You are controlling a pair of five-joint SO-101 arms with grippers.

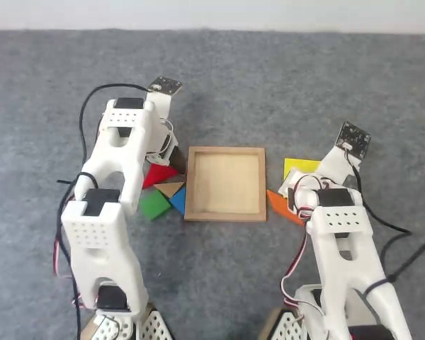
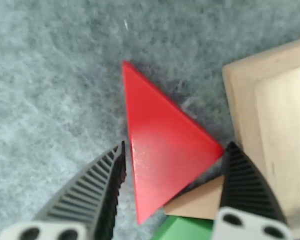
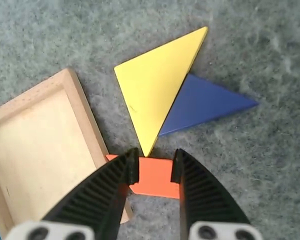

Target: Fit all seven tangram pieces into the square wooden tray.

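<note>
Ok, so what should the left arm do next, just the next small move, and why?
Probably close the left gripper on the red triangle, lowering a touch first if it isn't down yet. Its fingers stand open on either side of that piece, which lies on the carpet outside the wooden tray.

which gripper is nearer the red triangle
Left. The left gripper sits right at the red triangle, its jaws open on either side of it. The right gripper is on the far side of the wooden tray, over the orange piece.
</note>
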